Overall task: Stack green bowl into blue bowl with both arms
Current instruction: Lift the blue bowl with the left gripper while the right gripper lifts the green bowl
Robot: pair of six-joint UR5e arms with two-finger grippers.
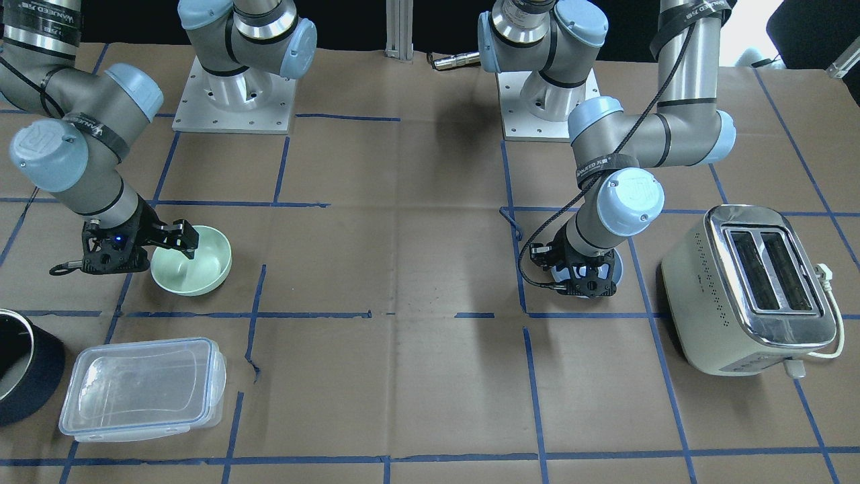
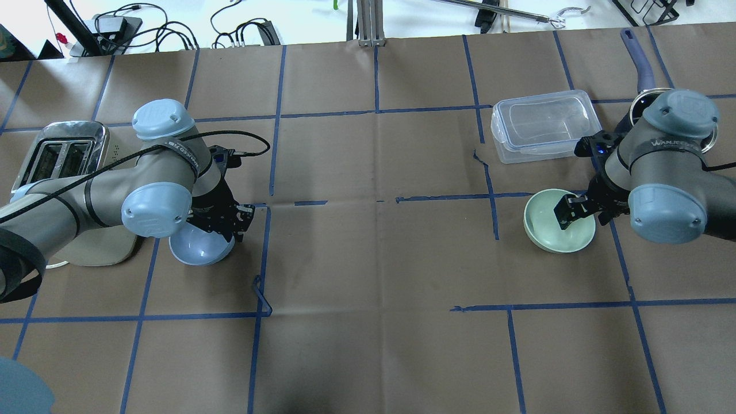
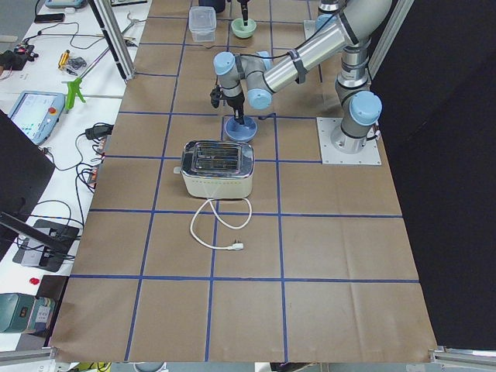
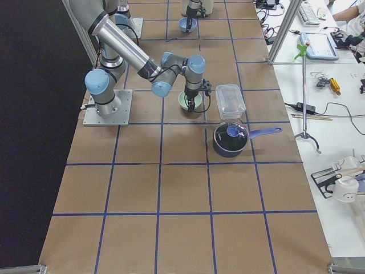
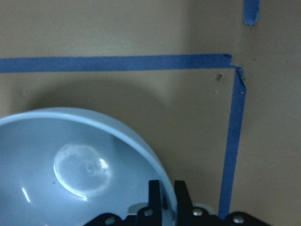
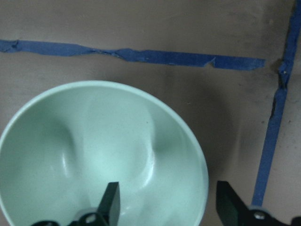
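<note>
Presently, the blue bowl (image 2: 198, 250) is found on the robot's left side of the desk (image 2: 374, 259), just beside the toaster (image 2: 60, 155). Its rim is between the closing fingers of the left gripper (image 5: 164, 190), one finger inside the wall and one outside. Whether the bowl is raised off the desk cannot be told. The green bowl (image 2: 546, 233) is seen well apart on the robot's right side, upright, near the clear container (image 2: 543, 123). The right gripper (image 6: 168, 186) is held spread across its rim, one finger over the inside and one outside the wall, with nothing clamped yet.

Both bowls are judged to be light, stiff and smooth, so a rim pinch is thought sufficient, though a one-sided hold may let a bowl swing or slip. The green bowl is best taken at the rim where the gripper is straddled, with the fingers set well down the wall. Since the bowls are about alike in size, the green one is expected to need level, centred lowering into the blue one.
</note>
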